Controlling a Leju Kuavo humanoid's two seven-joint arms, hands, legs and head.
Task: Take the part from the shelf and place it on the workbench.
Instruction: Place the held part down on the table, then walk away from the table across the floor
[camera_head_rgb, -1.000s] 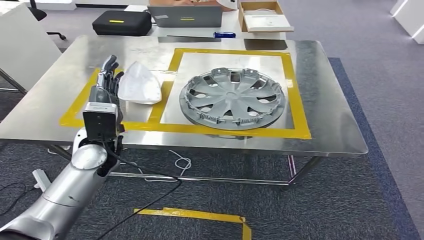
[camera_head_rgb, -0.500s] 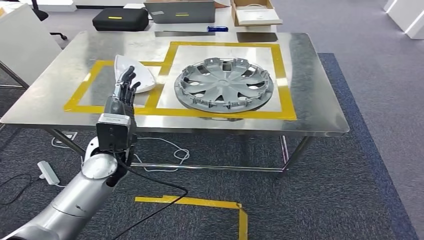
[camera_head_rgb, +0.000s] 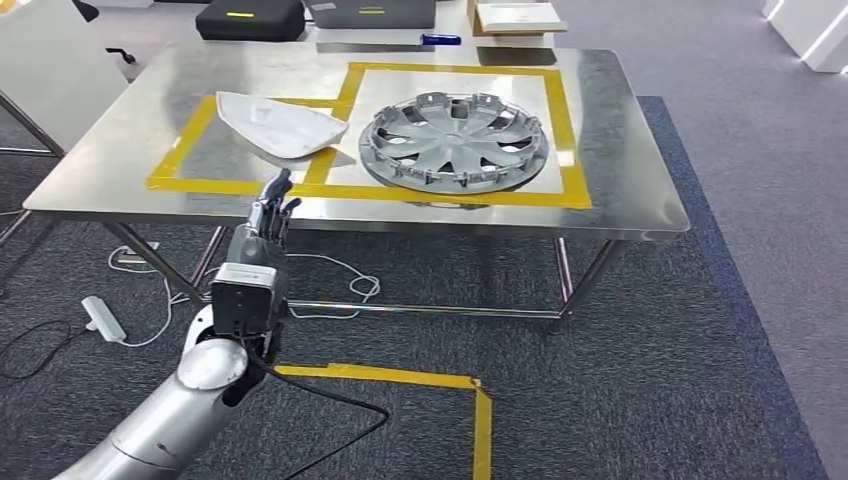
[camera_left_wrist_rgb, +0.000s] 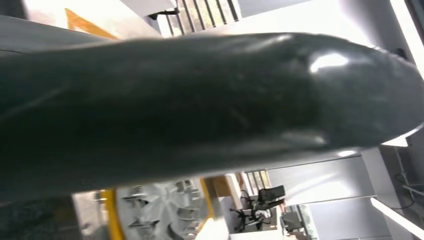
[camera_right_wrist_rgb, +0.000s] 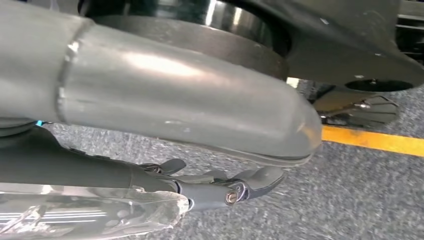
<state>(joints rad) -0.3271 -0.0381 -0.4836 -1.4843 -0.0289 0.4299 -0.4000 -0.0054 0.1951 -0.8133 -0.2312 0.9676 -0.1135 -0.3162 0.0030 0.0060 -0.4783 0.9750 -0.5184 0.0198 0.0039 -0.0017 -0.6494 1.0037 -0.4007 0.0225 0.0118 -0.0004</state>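
We are drawing back our left arm (camera_head_rgb: 180, 400), pointed toward one o'clock, the left hand (camera_head_rgb: 268, 215) holding nothing, its fingers loosely apart and pointing up.

A steel table (camera_head_rgb: 640, 190) stands on dark grey carpet (camera_head_rgb: 640, 380) marked with yellow tape (camera_head_rgb: 400, 377).

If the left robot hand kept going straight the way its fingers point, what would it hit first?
Probably the near edge of the metal workbench: the left robot hand points up toward it. Beyond lies the white part, though depth is unclear.
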